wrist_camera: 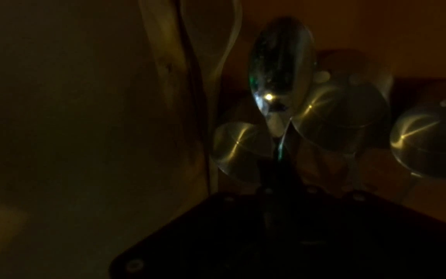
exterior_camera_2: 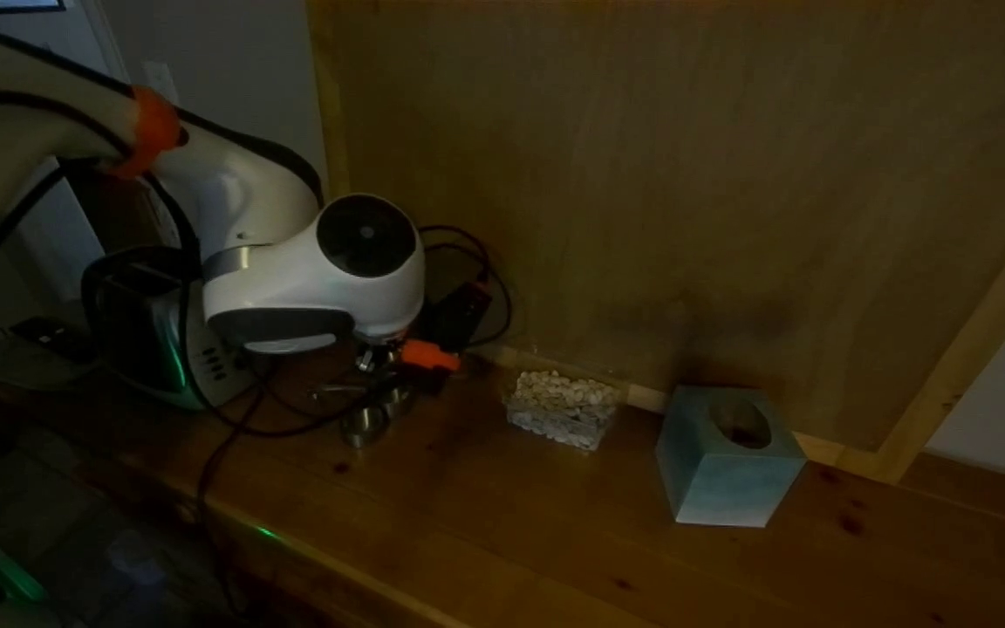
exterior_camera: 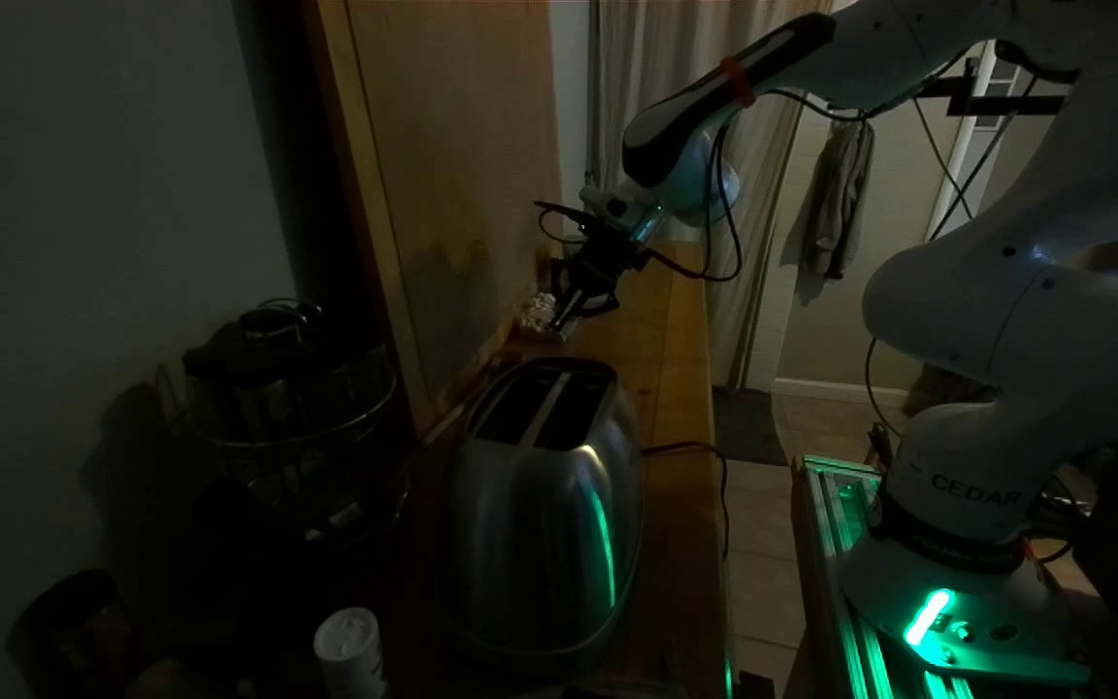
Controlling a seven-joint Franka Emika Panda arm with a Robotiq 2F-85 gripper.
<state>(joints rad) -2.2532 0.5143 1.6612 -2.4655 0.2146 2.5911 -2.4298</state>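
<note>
A: What could go wrong here, left to right?

B: In an exterior view, the black cable (exterior_camera_2: 293, 433) loops past the toaster (exterior_camera_2: 140, 331) and might snag there if pulled sideways. In the wrist view, the wooden spoon (wrist_camera: 209, 69) is just beside the left cup (wrist_camera: 238, 149); a sideways drift could shove either. The metal spoon (wrist_camera: 283, 69) is pinched by its handle in the claw (wrist_camera: 279, 166), its bowl overlapping the middle cup (wrist_camera: 343, 112) in view; clipping that rim could twist the spoon in so narrow a hold, or tip the cup.

A: And the containers?

B: The left cup shows nothing clear inside. Pale bits (wrist_camera: 321, 76) sit at the far edge of the middle cup; in it or behind it, the dimness won't say. The right cup (wrist_camera: 432, 143) is cut off, with similar bits about it. Farther along the table (exterior_camera_2: 502, 541), in an exterior view, the clear box (exterior_camera_2: 559, 427) holds heaped pale pieces (exterior_camera_2: 564, 390); the tissue box (exterior_camera_2: 729, 475) has an opening too dark to read.
</note>
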